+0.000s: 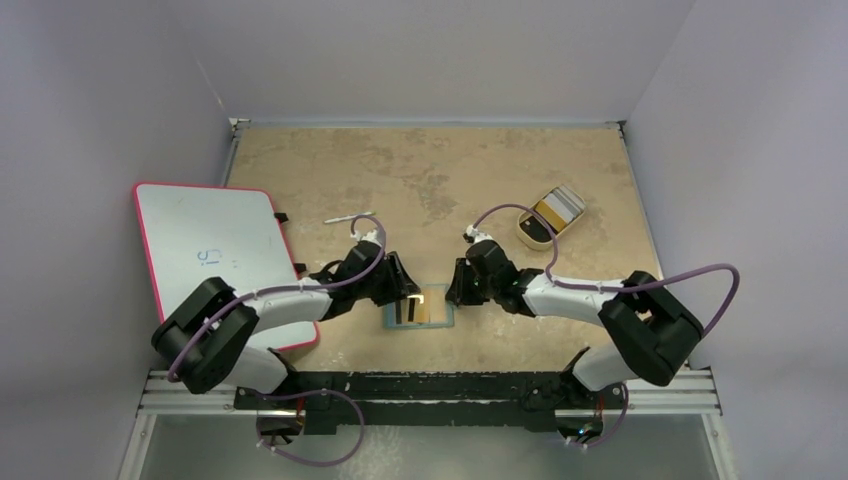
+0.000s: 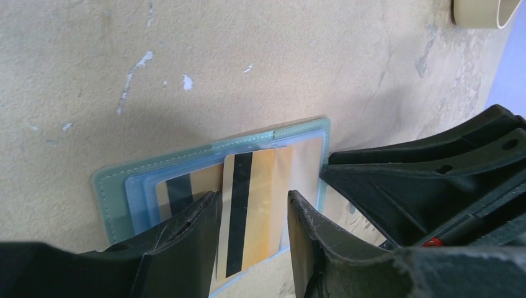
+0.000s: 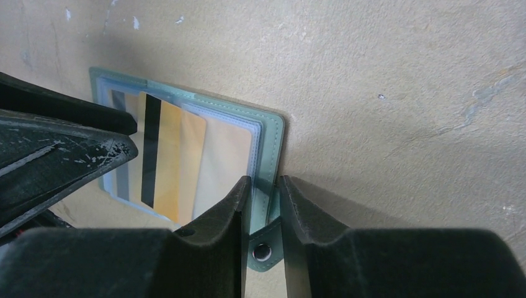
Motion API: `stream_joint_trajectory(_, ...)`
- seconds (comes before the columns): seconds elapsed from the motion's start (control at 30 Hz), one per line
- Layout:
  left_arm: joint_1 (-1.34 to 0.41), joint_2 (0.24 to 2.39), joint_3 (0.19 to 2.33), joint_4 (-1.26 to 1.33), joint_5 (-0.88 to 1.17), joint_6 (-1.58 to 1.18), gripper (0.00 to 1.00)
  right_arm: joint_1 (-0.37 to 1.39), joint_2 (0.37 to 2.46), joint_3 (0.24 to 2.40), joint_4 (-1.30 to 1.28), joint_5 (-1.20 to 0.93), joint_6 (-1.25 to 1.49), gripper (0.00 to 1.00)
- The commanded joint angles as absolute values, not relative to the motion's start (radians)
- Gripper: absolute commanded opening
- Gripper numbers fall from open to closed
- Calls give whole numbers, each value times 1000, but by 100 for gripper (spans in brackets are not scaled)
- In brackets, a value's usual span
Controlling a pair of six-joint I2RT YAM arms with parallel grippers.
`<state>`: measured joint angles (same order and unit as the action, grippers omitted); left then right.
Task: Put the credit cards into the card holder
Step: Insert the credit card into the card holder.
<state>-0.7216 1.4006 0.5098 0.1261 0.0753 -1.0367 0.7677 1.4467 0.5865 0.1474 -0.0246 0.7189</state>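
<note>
The grey-green card holder (image 1: 447, 312) lies open on the table between my two grippers. A yellow-orange credit card with a black stripe (image 2: 248, 205) lies half in a clear pocket, sticking out to the left over the other pocket; it also shows in the right wrist view (image 3: 164, 155). My left gripper (image 2: 252, 197) is open, one finger on each side of this card. Another striped card (image 2: 180, 189) sits inside a pale blue pocket. My right gripper (image 3: 263, 181) is slightly open at the holder's right edge (image 3: 273, 124), by the snap tab (image 3: 262, 251).
A tan rounded tray (image 1: 527, 232) holding more cards (image 1: 556, 207) stands at the back right; its rim shows in the left wrist view (image 2: 484, 12). A white board with a pink rim (image 1: 215, 250) lies at the left, beside my left arm. A small white item (image 1: 345, 218) lies behind it.
</note>
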Motion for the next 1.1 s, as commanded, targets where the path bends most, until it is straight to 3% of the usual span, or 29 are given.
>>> stream_joint_trajectory(0.0, -736, 1448, 508, 94, 91, -1042, 43, 773, 1458, 558, 191, -40, 752, 26)
stream_joint_trajectory(0.87, -784, 1534, 568, 358, 220, -1175, 43, 773, 1447, 538, 237, -16, 806, 26)
stream_joint_trajectory(1.07, -779, 1556, 642, 292, 205, -1117, 43, 773, 1431, 550, 196, -4, 818, 27)
